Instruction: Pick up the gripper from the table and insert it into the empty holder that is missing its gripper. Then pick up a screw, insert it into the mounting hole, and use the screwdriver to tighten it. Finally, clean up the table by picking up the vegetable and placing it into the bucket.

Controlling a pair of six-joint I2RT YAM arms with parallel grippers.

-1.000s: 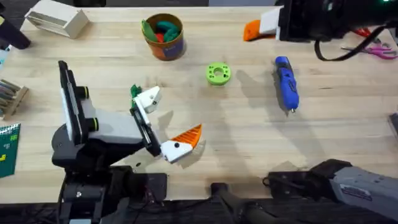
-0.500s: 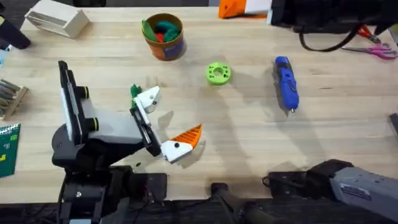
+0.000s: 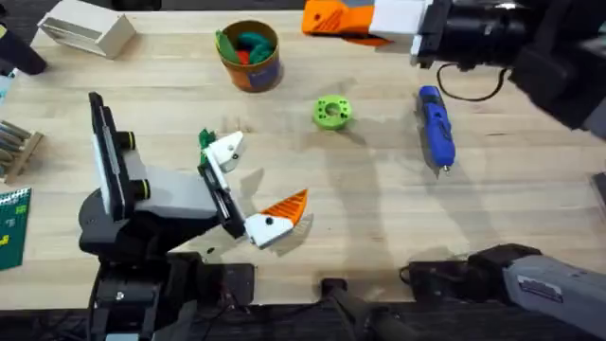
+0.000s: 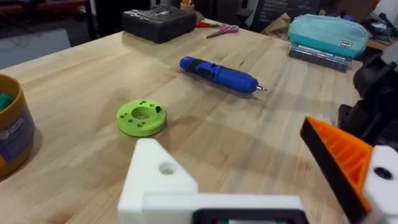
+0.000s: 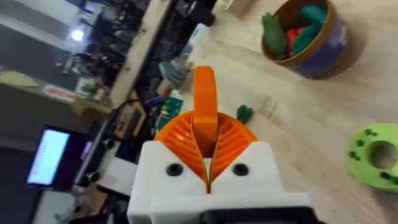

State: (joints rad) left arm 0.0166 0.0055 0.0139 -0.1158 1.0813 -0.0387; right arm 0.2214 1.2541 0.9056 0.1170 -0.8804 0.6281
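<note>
Over the bench's far edge, the right gripper (image 3: 327,19) pinches an orange wedge (image 5: 205,99); left gripper (image 3: 254,185) gapes wide, empty.

Pale wood counter (image 3: 379,208), visible grain, matt finish. Beside the matt green plastic ring (image 3: 331,112), the screwdriver (image 3: 436,125) shows glossy blue plastic with a bright metal tip. Right gripper (image 5: 206,152): smooth white plastic blocks, ribbed orange pads (image 5: 231,140).

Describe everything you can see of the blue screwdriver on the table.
The screwdriver is a blue, pen-shaped tool, plastic by its look, with a thin silver tip. It lies flat on the wooden table, its tip toward the arms' bases, to the right of the green ring-shaped disc. Nothing touches it except the table.
</note>
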